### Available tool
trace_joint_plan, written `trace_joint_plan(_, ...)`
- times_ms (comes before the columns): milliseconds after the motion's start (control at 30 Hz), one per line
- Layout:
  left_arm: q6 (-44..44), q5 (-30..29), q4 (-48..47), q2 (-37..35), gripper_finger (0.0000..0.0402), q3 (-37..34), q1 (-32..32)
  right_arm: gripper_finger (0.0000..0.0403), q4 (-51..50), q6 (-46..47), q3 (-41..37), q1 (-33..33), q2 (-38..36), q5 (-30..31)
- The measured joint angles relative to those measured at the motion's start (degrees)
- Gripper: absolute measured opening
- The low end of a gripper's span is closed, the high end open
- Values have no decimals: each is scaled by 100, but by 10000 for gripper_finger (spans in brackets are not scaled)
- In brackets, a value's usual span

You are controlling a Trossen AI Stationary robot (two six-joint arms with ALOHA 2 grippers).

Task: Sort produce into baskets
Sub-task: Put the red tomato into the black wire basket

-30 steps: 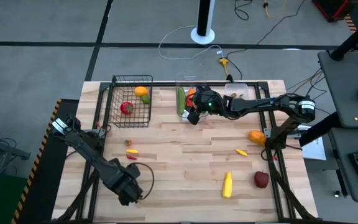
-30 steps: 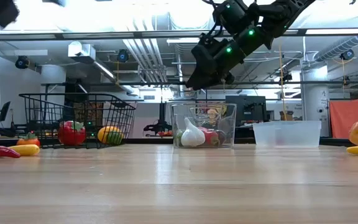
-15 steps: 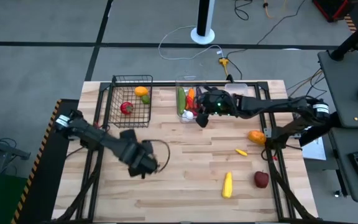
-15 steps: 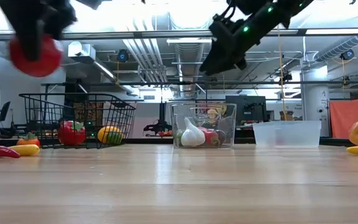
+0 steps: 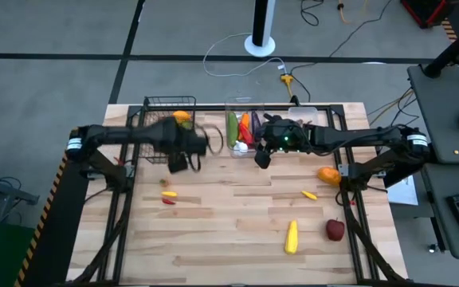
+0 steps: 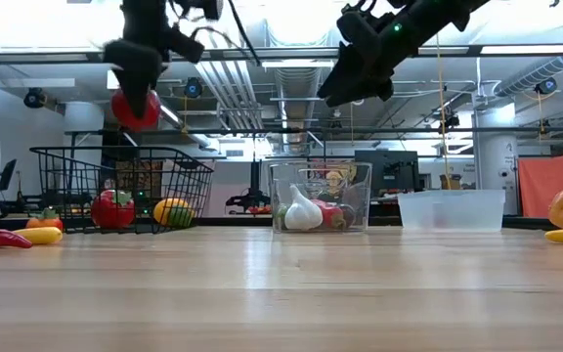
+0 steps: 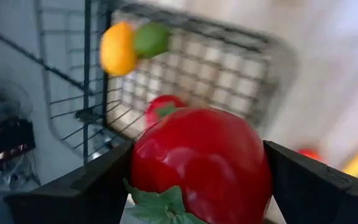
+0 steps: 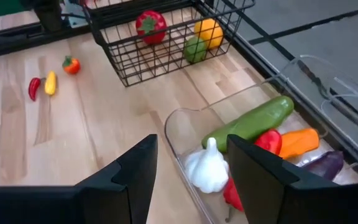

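Wooden table [image 5: 237, 231], workshop room behind. The red tomato [image 7: 201, 162] is clamped between the left gripper [image 6: 137, 90] fingers, held above the black wire basket [image 5: 151, 151]. The right gripper [image 6: 345, 83], jaws apart and empty, hangs over the taller clear bin [image 6: 281, 191] containing garlic [image 8: 207, 168] and cucumber [image 8: 250, 121].

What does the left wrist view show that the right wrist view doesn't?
Only the left wrist view shows the left pincer shut on a red tomato. Only the right wrist view shows the open right pincer, the clear bin with garlic and cucumber, and small peppers on the table. Both show the black wire basket holding produce.
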Motion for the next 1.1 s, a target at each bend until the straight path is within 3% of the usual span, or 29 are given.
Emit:
trace_joint_plan(267,1689,-60,1054,-45,311,-5,1950,185,-40,170,0,-2,118,0)
trace_joint_plan(367,2295,180,1670,-33,310,-5,2557,185,-48,185,0,-2,120,0)
trace_joint_plan(500,2636,725,2277,-32,310,-10,3291,185,-72,229,0,-2,113,0)
trace_joint_plan(600,2661,747,2510,-32,310,-88,3702,185,-99,227,0,-2,113,0)
trace_joint_plan(800,2830,1144,2711,-28,310,-615,4118,185,-187,227,0,-2,115,3)
trace_joint_plan(1100,2901,1480,3234,-25,310,-1843,4032,185,-186,225,0,-2,118,7)
